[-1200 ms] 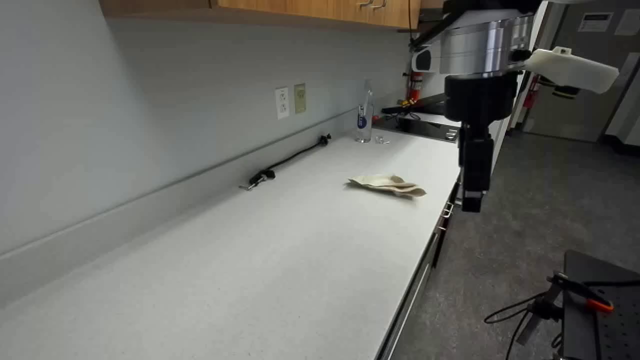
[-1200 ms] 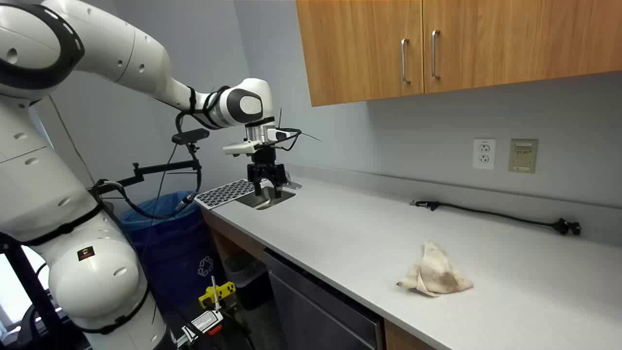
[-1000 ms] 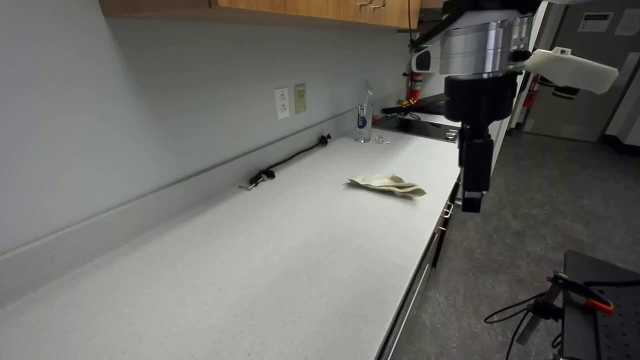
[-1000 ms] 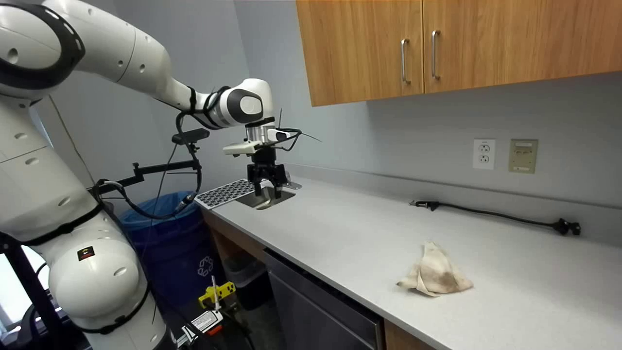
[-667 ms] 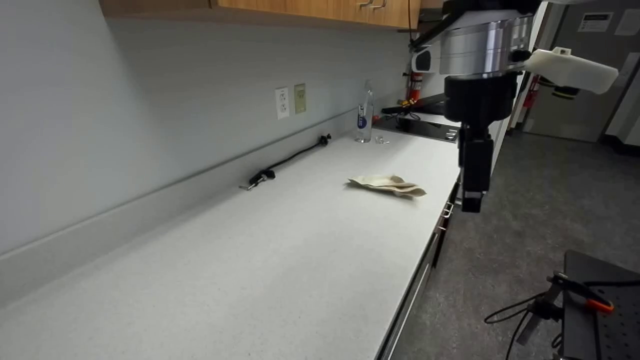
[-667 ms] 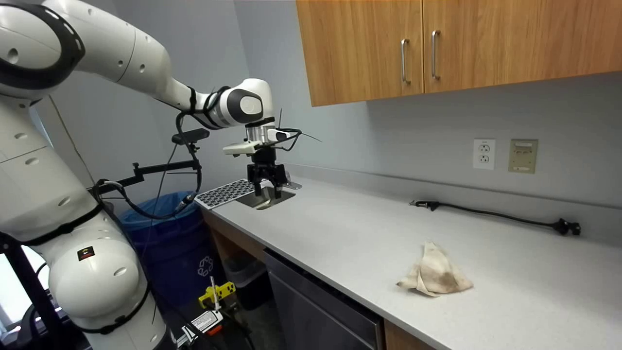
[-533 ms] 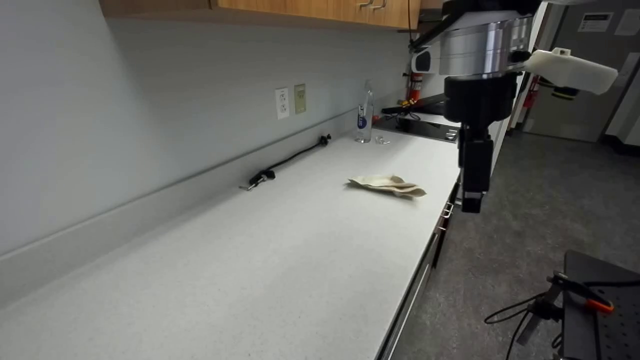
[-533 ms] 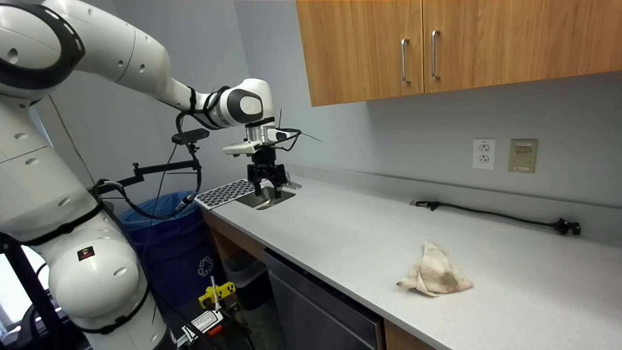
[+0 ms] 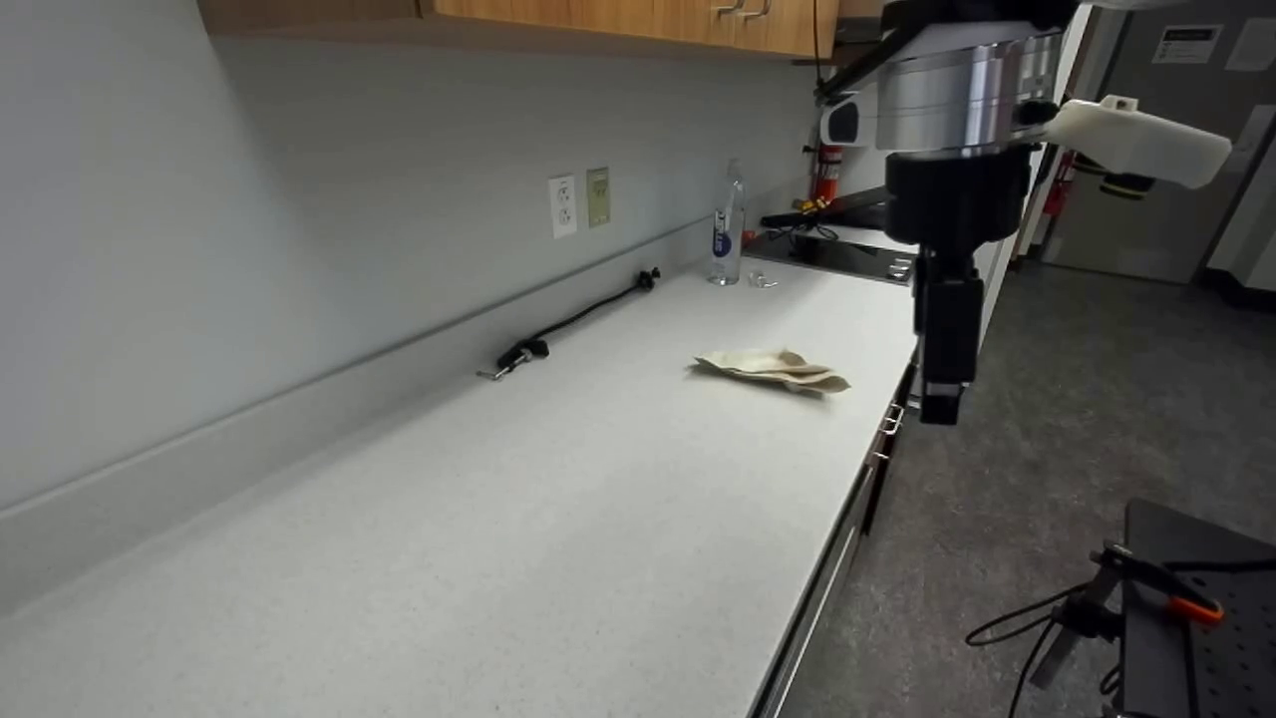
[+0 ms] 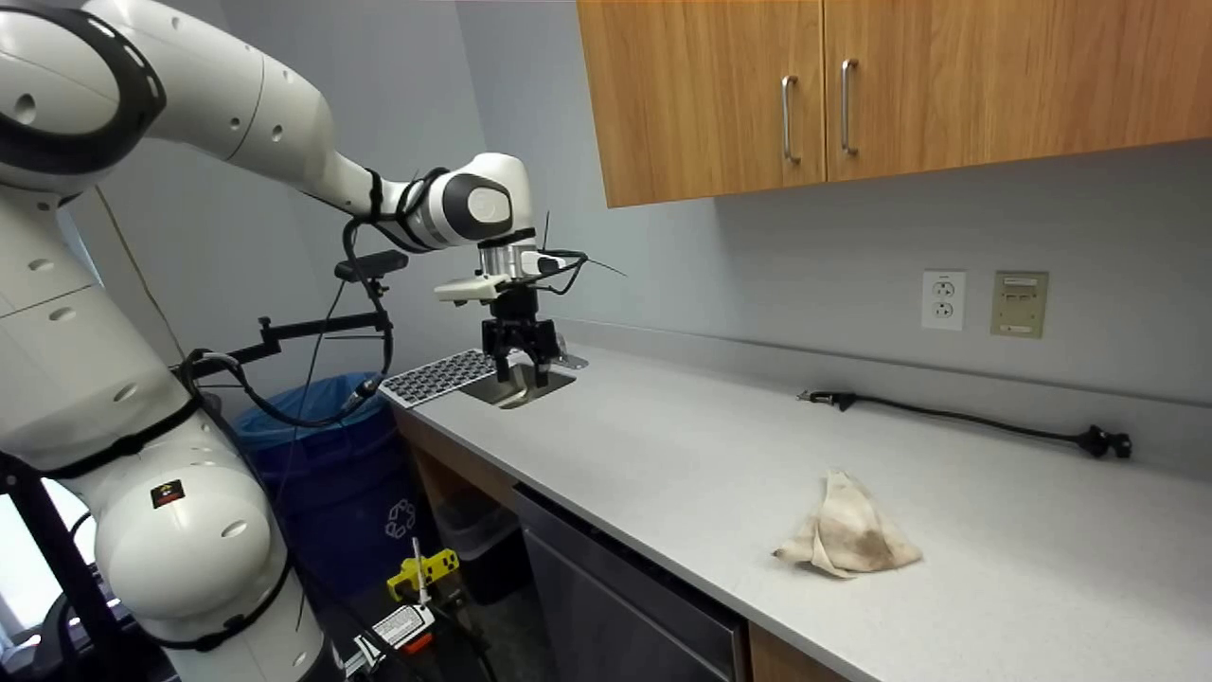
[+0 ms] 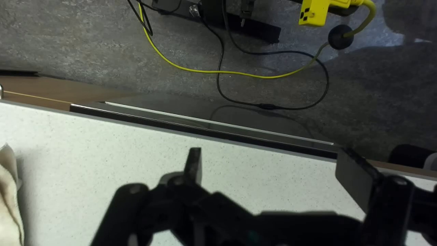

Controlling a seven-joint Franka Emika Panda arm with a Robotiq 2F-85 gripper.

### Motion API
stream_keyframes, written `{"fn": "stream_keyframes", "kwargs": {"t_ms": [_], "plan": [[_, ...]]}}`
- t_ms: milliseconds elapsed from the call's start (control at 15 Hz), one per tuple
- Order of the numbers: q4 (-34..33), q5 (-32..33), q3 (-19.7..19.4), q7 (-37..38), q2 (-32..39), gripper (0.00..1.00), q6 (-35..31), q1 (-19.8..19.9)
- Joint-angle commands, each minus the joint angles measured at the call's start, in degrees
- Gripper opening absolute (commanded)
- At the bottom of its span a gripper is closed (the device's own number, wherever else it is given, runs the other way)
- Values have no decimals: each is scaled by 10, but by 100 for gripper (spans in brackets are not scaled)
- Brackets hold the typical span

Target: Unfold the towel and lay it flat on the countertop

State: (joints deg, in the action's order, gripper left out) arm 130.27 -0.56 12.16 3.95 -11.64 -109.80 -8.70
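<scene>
Jaws spread wide, nothing between them. Gripper (image 10: 522, 377) hangs off to the far left in an exterior view, lined up in front of the sink (image 10: 509, 402), well apart from the towel (image 10: 849, 535). Towel lies on the counter (image 10: 663, 445), right and nearer, bunched and folded over, not flat. Wrist view catches only a piece of it at the left edge. Unfolding looks not begun.

Risks: biggest is pinching several layers together; in an exterior view the towel (image 9: 768, 367) has folds stacked at its right end, so a deep grab would likely lift the whole bundle and open nothing. Cloth looks thin and low: come in too high and the fingers probably close on air, too low and they press into the counter. With one gripper and nothing pinning the other end, a pull may just slide the towel along. Tugging toward the near side could take it over that edge; a sweep to the far side might snag the cable (image 10: 966, 416). Early letting go could leave fresh wrinkles.
</scene>
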Motion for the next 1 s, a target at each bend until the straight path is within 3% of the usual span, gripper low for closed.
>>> {"fn": "stream_keyframes", "kwargs": {"t_ms": [0,400,933], "plan": [[-1,1,-5,1,0,100,1,-5],[-3,11,-7,-4,0,100,2,-3],[-4,33,-39,-14,0,100,0,15]]}}
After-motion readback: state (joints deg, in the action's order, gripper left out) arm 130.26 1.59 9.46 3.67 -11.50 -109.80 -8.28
